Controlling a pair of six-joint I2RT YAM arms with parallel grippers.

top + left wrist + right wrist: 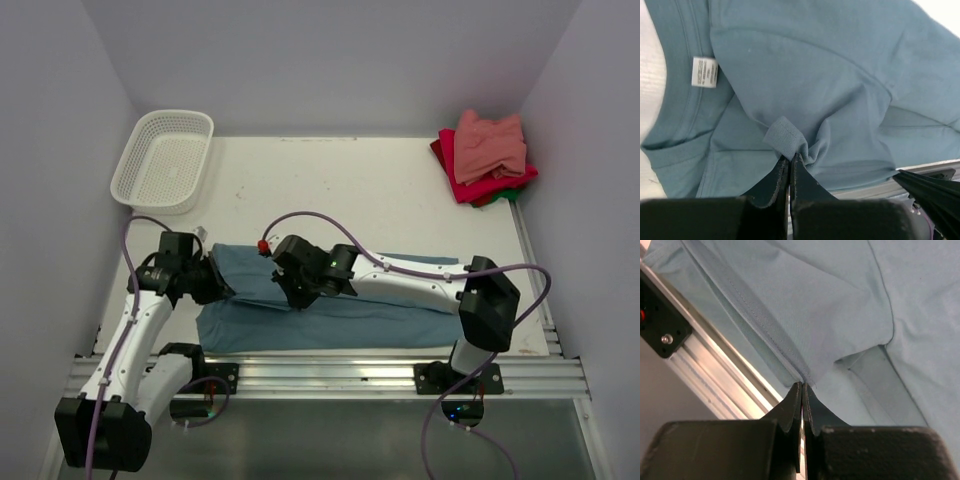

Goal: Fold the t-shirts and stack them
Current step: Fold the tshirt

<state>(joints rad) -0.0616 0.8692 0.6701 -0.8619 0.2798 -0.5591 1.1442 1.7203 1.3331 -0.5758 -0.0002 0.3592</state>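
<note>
The teal-blue t-shirt (330, 325) lies as a long, creased band of soft matte cotton along the table's near edge, with its ribbed collar and white label (704, 71) at the left end. The left gripper (790, 160) is clamped on a bunched tuck of the cloth. The right gripper (802, 387) is pinched on the stitched hem, beside the ridged aluminium rail (715, 375). Folded t-shirts (485, 155), salmon-pink over red and green, are stacked in the far right corner. A white mesh basket (163, 160) sits in the far left corner. The table (350, 190) is scuffed white, enclosed by plain pale panels (330, 60).
</note>
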